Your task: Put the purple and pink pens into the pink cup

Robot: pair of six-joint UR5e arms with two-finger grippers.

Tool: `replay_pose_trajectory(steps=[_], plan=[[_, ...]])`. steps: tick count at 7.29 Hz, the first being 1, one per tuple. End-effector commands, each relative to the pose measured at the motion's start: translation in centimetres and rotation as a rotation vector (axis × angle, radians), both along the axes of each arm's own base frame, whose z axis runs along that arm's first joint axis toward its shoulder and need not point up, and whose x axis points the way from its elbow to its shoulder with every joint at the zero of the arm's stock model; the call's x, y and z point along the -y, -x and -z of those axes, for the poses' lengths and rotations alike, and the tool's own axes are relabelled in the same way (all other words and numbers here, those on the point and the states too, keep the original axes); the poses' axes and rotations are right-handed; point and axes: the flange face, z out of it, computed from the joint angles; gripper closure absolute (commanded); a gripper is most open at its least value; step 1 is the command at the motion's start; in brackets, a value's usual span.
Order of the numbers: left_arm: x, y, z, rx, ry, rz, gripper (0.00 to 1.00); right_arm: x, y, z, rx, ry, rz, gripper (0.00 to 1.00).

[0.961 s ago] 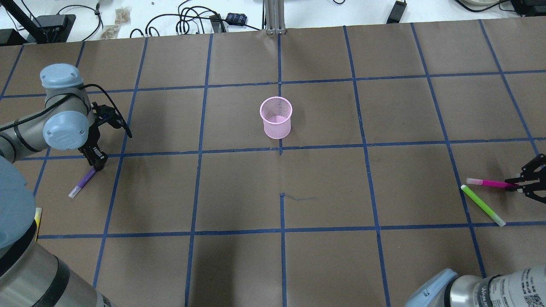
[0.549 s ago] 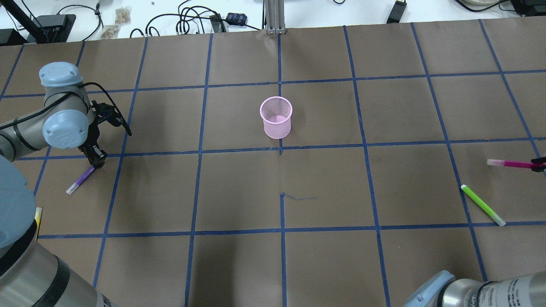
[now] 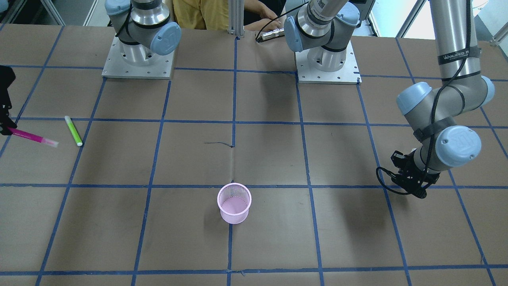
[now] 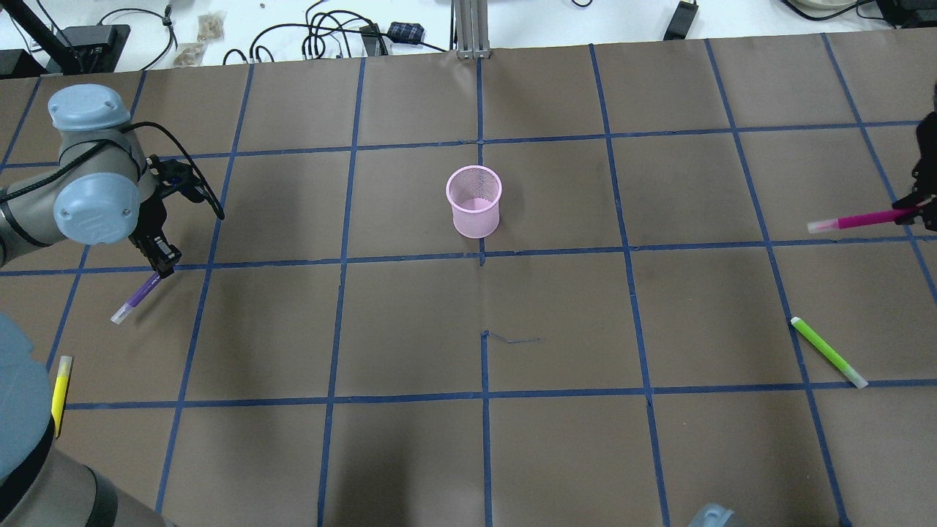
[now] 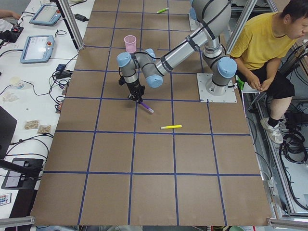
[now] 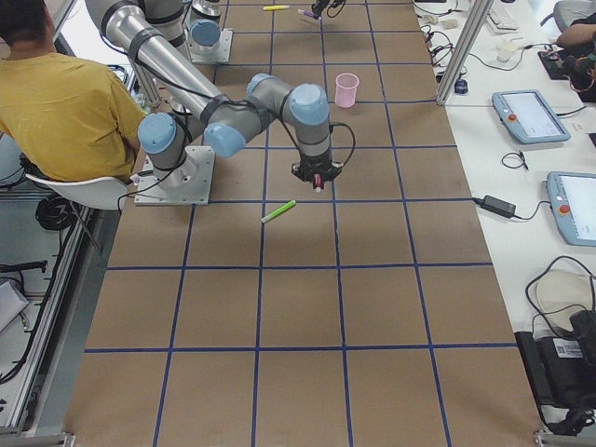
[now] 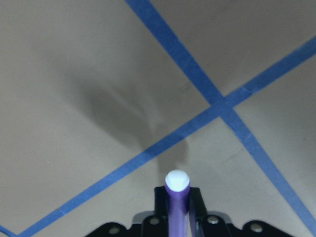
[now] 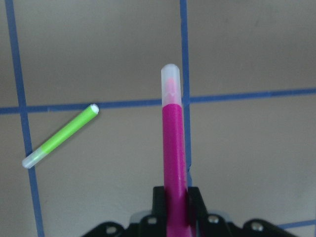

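Observation:
The pink mesh cup (image 4: 473, 201) stands upright and empty at the table's middle; it also shows in the front view (image 3: 234, 203). My left gripper (image 4: 162, 265) is shut on the purple pen (image 4: 135, 296), held off the table at the far left. The left wrist view shows that pen (image 7: 177, 202) between the fingers, white tip forward. My right gripper (image 4: 924, 212) is shut on the pink pen (image 4: 856, 219), lifted at the far right edge. The right wrist view shows the pink pen (image 8: 174, 148) sticking out from the jaws.
A green pen (image 4: 829, 352) lies on the table at the right, below the right gripper. A yellow pen (image 4: 60, 384) lies at the left edge near the left arm's base. Blue tape lines grid the brown table. A person sits behind the robot (image 5: 260, 53).
Both grippers have risen with their pens. The right one carried the pink pen up and away from the green pen toward the far right edge. The left one lifted the purple pen slightly.

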Motion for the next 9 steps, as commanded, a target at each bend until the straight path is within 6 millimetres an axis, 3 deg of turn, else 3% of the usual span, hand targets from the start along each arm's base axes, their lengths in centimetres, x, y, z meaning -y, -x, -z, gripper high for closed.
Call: replay_pose_trajectory(steps=[1,3,5,7,9], plan=[[-1.0,1.4,-3.9,-0.076,0.038,-0.013,1.0,2.2,-13.5,-4.4,-0.161,0.033,-0.103,0.96],[-1.5,2.3,-6.5,-0.128,0.092,-0.018,1.0,3.6,-23.7,-5.0,-0.126,0.086,-0.068,0.95],[-1.8,3.2,-8.1,-0.189,0.133,-0.027,1.0,6.7,-31.6,-5.4,-0.118,0.127,0.001,0.95],[-2.0,3.5,-8.8,-0.217,0.142,-0.031,1.0,8.8,-40.8,-3.7,-0.123,0.147,0.065,0.95],[-2.1,4.1,-9.2,-0.268,0.162,-0.038,1.0,10.5,-46.4,-0.7,-0.134,0.109,0.137,0.95]])
